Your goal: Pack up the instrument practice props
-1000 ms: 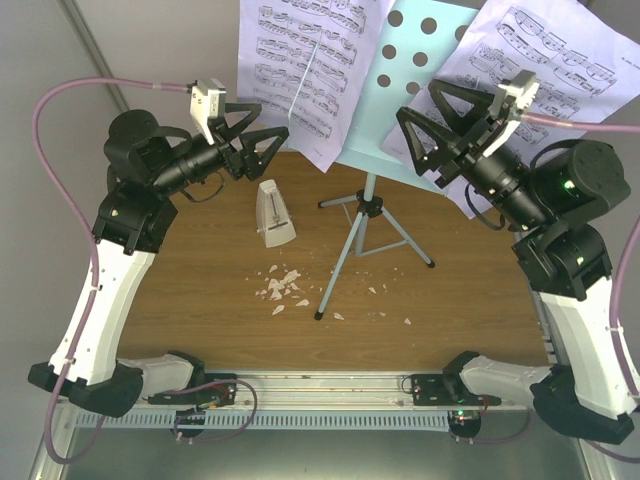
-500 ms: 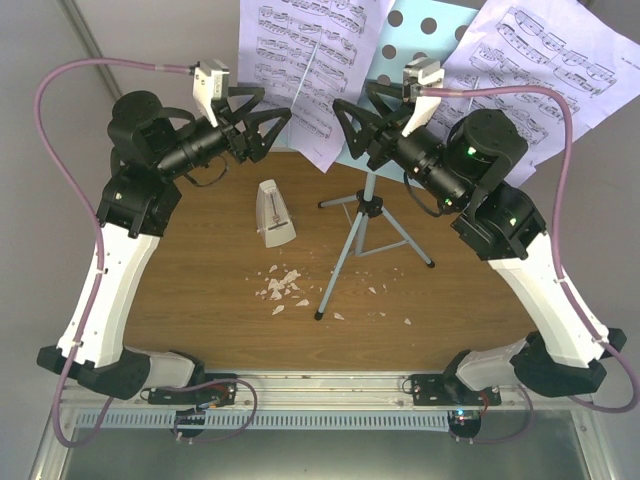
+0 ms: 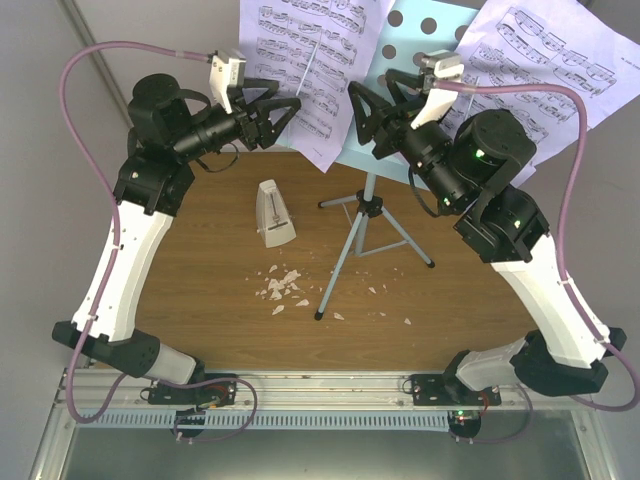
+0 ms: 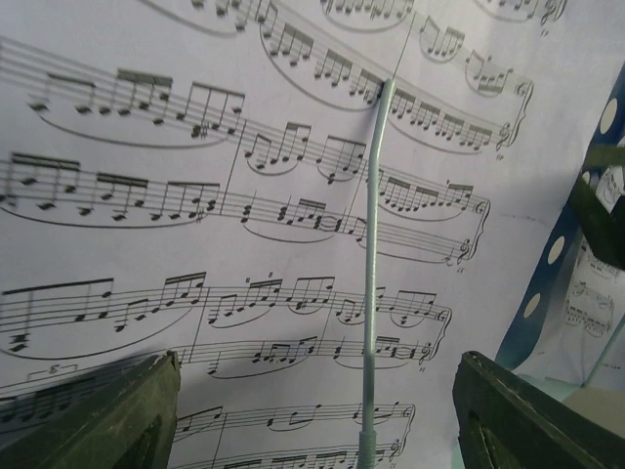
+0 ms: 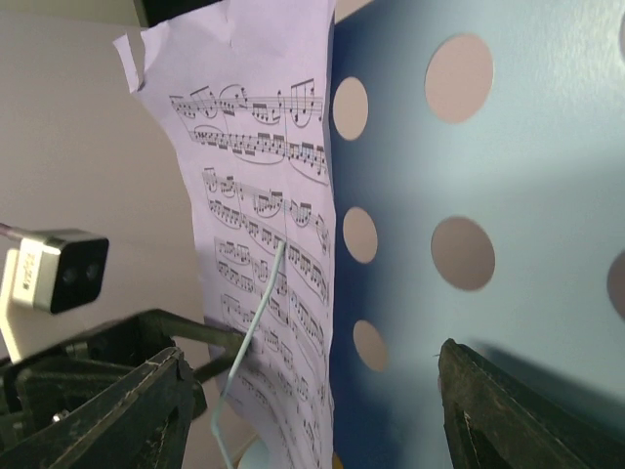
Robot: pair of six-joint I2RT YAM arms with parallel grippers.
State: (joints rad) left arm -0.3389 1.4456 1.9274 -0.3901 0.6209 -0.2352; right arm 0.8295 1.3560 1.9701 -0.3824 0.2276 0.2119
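Pale blue perforated music stand (image 3: pixel 356 232) plants its tripod legs on the brown wooden counter (image 3: pixel 200 300), with small white crumbly scraps (image 3: pixel 282 285) around its nearest leg. The small white pyramid-shaped metronome (image 3: pixel 272 213) stands left of its pole. Beyond, both hands are released and empty. The left hand (image 3: pixel 288 108) faces the white printed sheet-music page (image 3: pixel 310 50) on the stand's left. The right hand (image 3: pixel 358 118) faces the stand's desk, and a second page (image 3: pixel 545 50) hangs on its right.

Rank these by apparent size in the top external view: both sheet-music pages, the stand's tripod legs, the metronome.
1. The left sheet-music page and the right sheet-music page: they look alike, both cropped by the frame and nearer the camera, so they are not ranked against each other.
2. The tripod legs.
3. The metronome.
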